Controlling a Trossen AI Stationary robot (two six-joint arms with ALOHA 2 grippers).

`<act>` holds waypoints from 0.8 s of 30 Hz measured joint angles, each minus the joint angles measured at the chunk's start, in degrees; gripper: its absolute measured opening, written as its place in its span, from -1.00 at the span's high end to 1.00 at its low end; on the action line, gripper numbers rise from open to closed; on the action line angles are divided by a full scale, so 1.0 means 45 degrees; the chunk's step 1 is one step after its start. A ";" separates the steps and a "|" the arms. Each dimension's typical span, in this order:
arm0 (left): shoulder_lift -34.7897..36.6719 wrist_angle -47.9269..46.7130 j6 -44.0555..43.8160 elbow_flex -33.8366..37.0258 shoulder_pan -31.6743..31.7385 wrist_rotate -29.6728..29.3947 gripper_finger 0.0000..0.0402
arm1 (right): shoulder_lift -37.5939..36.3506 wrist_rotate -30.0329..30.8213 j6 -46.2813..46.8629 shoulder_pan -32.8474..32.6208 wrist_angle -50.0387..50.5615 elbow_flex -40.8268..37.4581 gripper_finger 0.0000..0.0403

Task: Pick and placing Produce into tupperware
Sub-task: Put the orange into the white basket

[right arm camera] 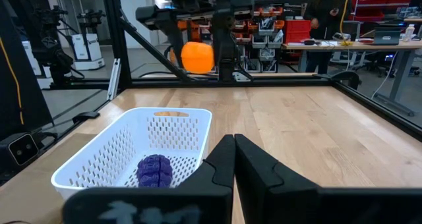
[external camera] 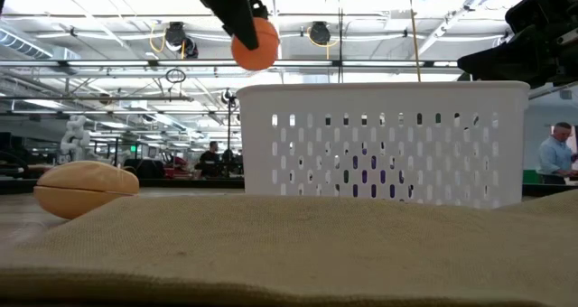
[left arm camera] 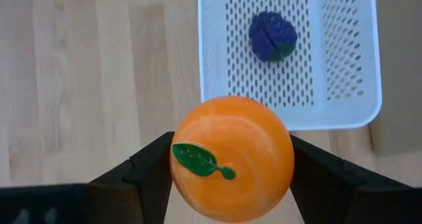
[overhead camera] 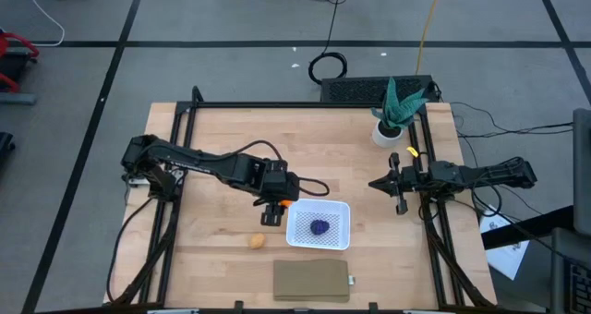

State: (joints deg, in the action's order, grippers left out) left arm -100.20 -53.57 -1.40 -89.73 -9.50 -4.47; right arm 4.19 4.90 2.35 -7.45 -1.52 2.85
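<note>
One piece of produce — the purple lump (overhead camera: 319,227) — was already lying in the white basket (overhead camera: 340,209). The orange (left arm camera: 232,158) was gripped between the fingers of the left gripper (overhead camera: 274,203) and held in the air just beside the basket's rim, not yet over it. The tan oval (overhead camera: 257,241) was left on the wooden table (overhead camera: 222,129), near the basket. The right gripper (right arm camera: 235,148) was parked well apart, its fingers pressed together — empty. Beyond the table, a workshop with people was seen.

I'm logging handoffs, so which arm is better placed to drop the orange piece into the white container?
Left. Its end effector already grips the orange piece beside the white container; the right end effector waits, shut and empty, farther off.
</note>
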 joint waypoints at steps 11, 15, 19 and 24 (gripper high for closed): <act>-0.0177 0.0615 0.0197 -0.0035 -0.0023 0.0067 -0.24 | 0.0001 0.0002 -0.0005 0.0002 -0.0001 -0.0002 1.00; -0.0796 0.0970 0.0816 -0.0359 -0.0222 0.0539 -0.24 | 0.0010 -0.0003 -0.0005 -0.0002 -0.0008 -0.0005 1.00; -0.1576 0.1340 0.1415 -0.0663 -0.0486 0.0710 -0.24 | 0.0162 -0.0003 0.0019 -0.0002 -0.0039 0.0000 1.00; -0.2390 0.1964 0.1926 -0.0845 -0.0670 0.0782 -0.24 | 0.0445 0.0088 0.0005 -0.0002 -0.0084 -0.0003 1.00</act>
State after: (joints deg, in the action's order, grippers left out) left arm -110.96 -44.73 7.27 -93.54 -12.51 -0.95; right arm 6.19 5.29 2.37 -7.46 -1.89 2.84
